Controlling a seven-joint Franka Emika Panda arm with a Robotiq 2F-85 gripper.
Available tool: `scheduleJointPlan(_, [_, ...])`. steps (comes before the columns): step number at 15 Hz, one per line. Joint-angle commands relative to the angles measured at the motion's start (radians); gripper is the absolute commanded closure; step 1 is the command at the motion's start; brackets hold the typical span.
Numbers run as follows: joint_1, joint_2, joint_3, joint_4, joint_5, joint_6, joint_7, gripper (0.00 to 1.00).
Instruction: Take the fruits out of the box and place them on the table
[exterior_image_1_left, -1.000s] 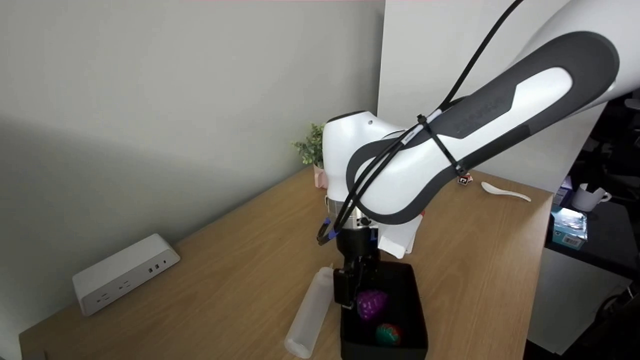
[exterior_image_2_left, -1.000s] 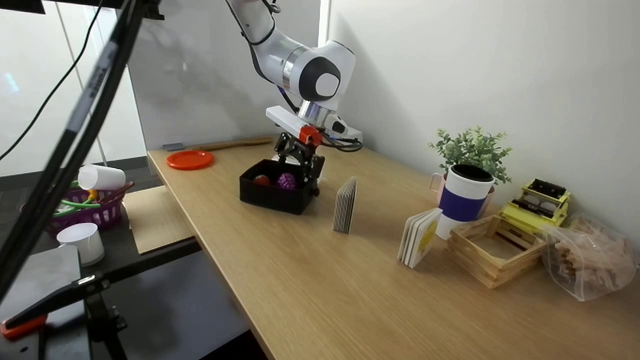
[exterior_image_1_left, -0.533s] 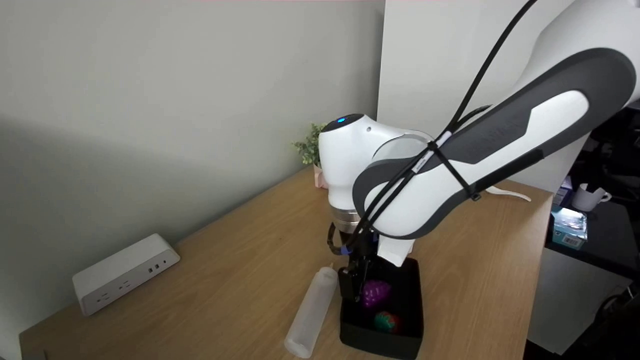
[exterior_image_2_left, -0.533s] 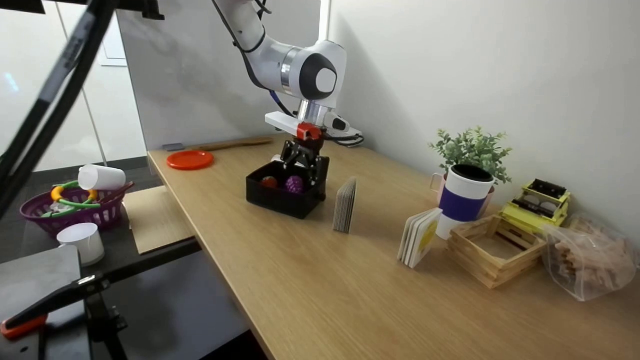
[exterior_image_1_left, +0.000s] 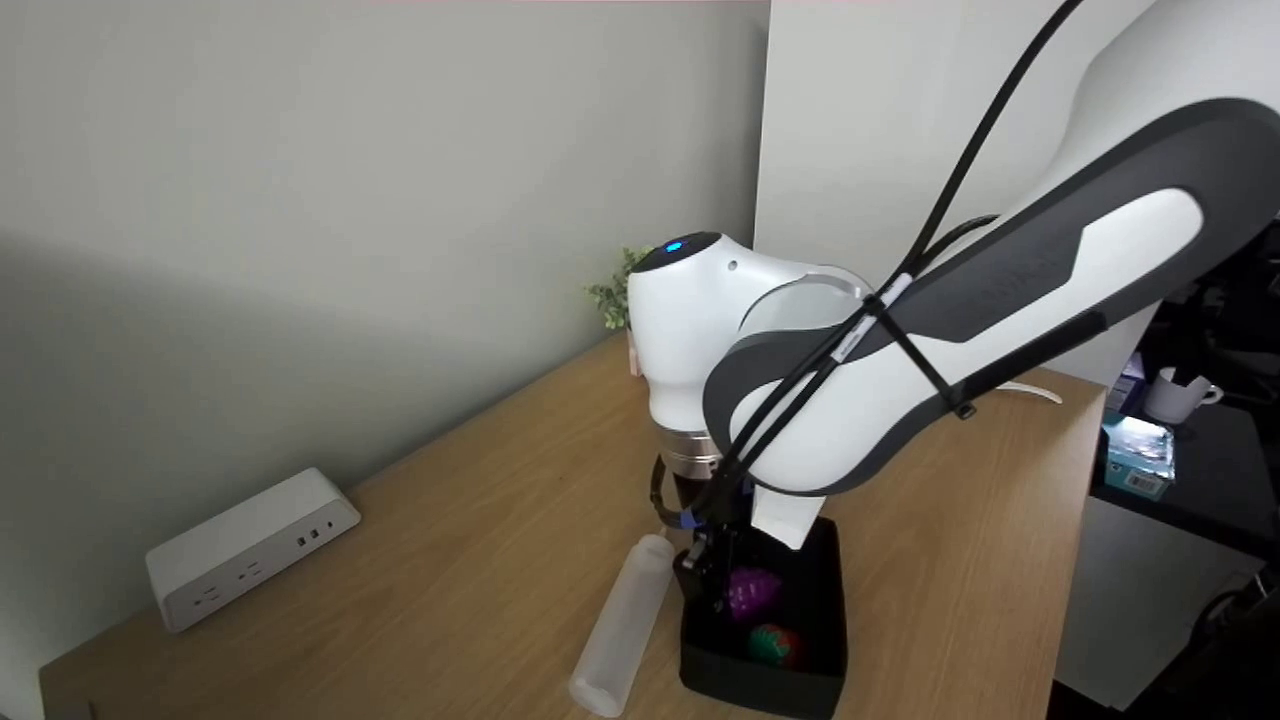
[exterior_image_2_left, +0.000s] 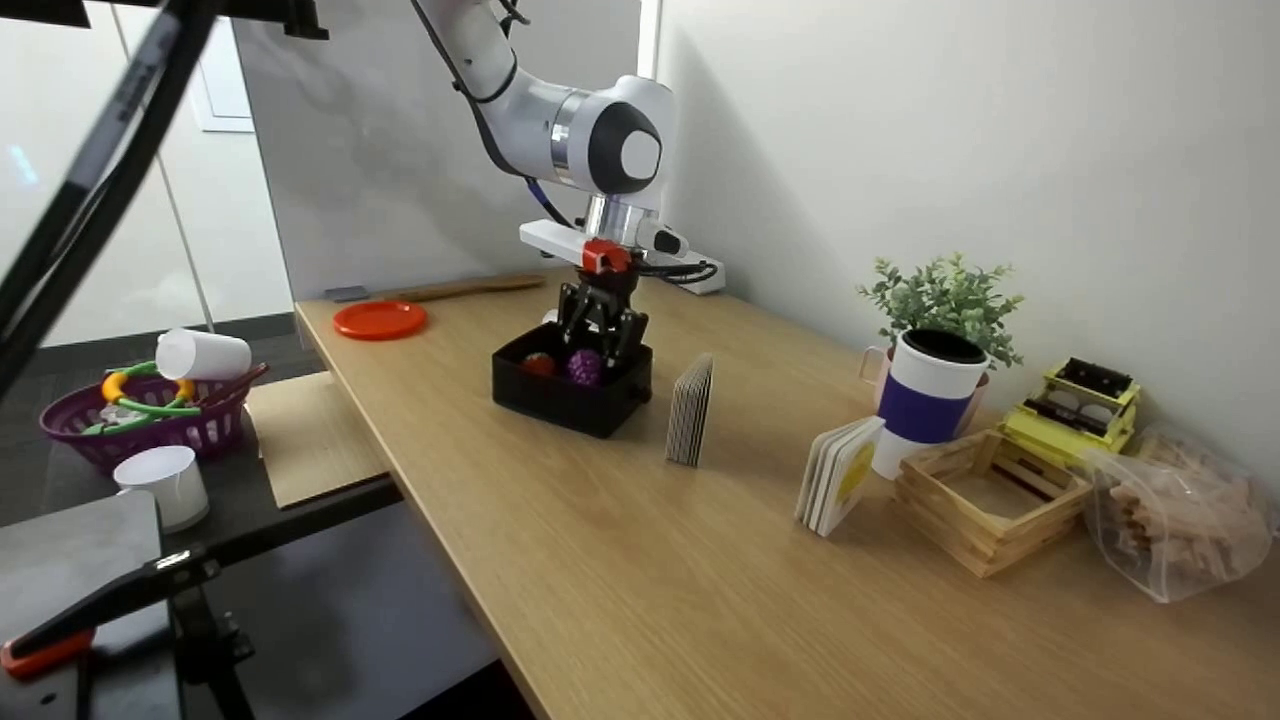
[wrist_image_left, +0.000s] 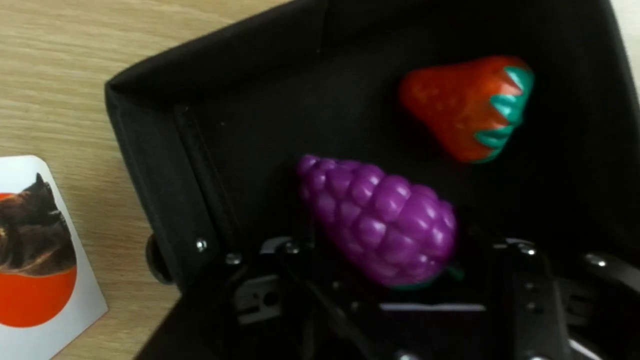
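The black box (exterior_image_2_left: 550, 400) rests on the light wood table (exterior_image_2_left: 620, 560) in both exterior views. Inside it lie a purple grape bunch (wrist_image_left: 380, 215) and a red strawberry (wrist_image_left: 450, 105) with green leaves. My gripper (wrist_image_left: 404, 250) reaches down into the box, its fingers (wrist_image_left: 527, 280) to either side of the grapes. Dark fingers against dark walls hide whether they touch the fruit. In an exterior view the gripper (exterior_image_2_left: 597, 352) sits just behind the grapes (exterior_image_2_left: 585, 367), near one end of the box. The strawberry (exterior_image_1_left: 772, 645) lies apart from the fingers.
A translucent white bottle (exterior_image_1_left: 622, 625) lies alongside the box. A standing card stack (exterior_image_2_left: 690, 410), more cards (exterior_image_2_left: 840, 475), a wooden crate (exterior_image_2_left: 990, 500) and a tumbler (exterior_image_2_left: 925, 400) occupy the table. Farther off are a red plate (exterior_image_2_left: 380, 320) and a white socket device (exterior_image_1_left: 250, 550).
Over the last second my gripper has moved down around the grapes and its jaws have come closer together. The box has shifted slightly along the table.
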Motion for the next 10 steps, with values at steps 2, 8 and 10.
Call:
scheduleJointPlan(2, [-0.002, -0.049, 0.011, -0.041, -0.002, -0.001, -0.011, 0.55])
scheduleJointPlan(8, [0.012, -0.112, -0.003, -0.085, -0.018, 0.014, 0.015, 0.55])
scheduleJointPlan(10, [0.012, -0.150, -0.007, -0.115, -0.021, 0.025, 0.023, 0.55])
